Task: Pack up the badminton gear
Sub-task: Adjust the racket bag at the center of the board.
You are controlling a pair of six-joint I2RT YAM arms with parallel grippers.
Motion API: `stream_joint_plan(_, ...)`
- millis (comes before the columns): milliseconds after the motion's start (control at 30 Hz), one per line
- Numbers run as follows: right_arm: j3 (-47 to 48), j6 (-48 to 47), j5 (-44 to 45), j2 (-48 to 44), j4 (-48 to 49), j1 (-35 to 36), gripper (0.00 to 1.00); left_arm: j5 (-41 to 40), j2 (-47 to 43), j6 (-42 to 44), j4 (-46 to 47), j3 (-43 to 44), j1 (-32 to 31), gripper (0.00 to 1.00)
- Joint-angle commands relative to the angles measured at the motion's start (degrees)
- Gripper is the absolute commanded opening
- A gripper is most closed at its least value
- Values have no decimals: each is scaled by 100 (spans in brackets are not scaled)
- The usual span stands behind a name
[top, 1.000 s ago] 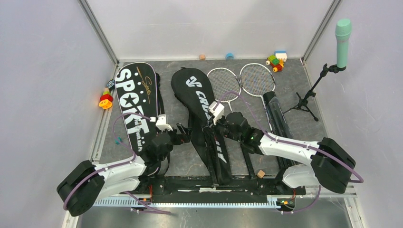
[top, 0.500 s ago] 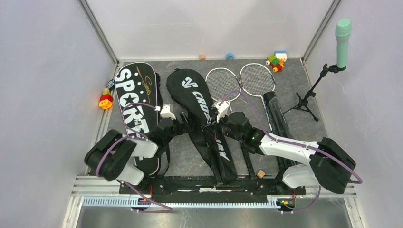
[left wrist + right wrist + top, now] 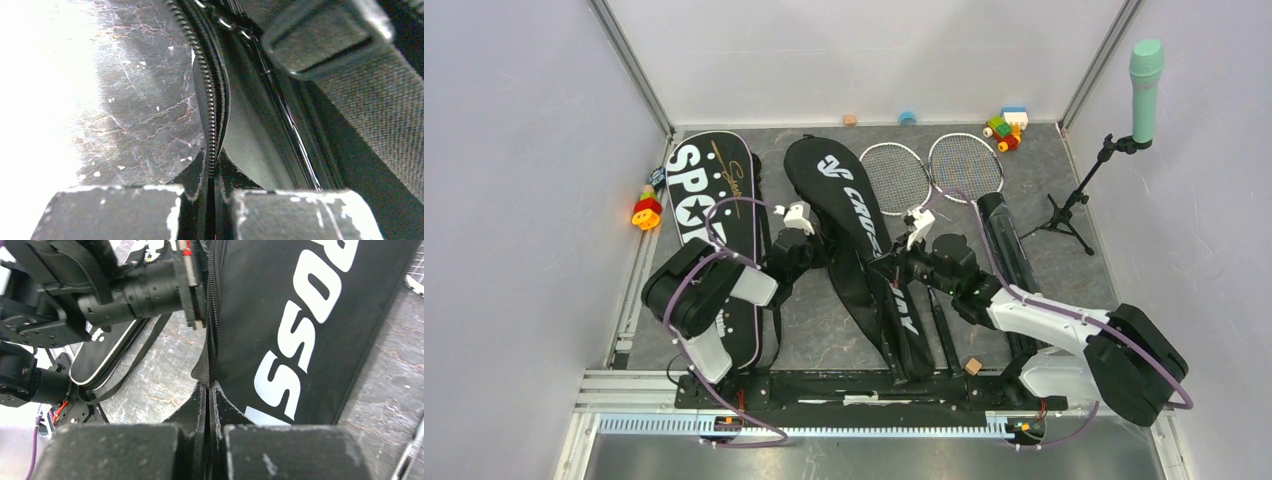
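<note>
Long black fabric racket bag [image 3: 849,205] lettered "CROSSWAY" lies mid-way across the grey counter [image 3: 819,325] beside two thin stringed rackets [image 3: 896,178], with left pincer [image 3: 212,197] and right pincer [image 3: 209,405] both clamped shut on its zippered edge [image 3: 212,120]; an uneven pull risks the thin fabric slipping free or the bag dragging sideways.

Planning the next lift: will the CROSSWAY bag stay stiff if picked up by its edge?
Probably floppy: the CROSSWAY bag lies flat and its zipper edge bows by the left gripper. Likely light: it looks thin, with both rackets lying outside it.
</note>
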Motion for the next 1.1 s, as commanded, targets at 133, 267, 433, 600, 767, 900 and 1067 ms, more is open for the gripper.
stream_joint_plan(133,-159,-1162,-1376,-393,-207,-220,44,-467,-1582,553,-1678,163,-239,2)
stream_joint_plan(267,-21,-1883,-1474,-518,-1205,-192,61,-684,-1896,668,-2162,327,-494,2)
stream_joint_plan(433,257,-2633,246,-1644,-2847,387,64,-1148,-2243,635,-3069,642,-734,2)
stream_joint_plan(600,596,-2719,531,-2224,-3901,1240,59,-1581,-2436,654,-3695,940,-1071,2)
stream_joint_plan(767,963,-2808,-610,-1798,-4139,2154,56,-1812,-2455,455,-4293,1247,-1232,2)
stream_joint_plan(900,1132,-2548,254,-1412,-4835,2399,56,-1977,-2602,453,-4354,1212,-1318,2)
stream_joint_plan(1067,1131,-1927,1462,-1044,-5315,2625,58,-2042,-2688,395,-4615,1308,-1394,2)
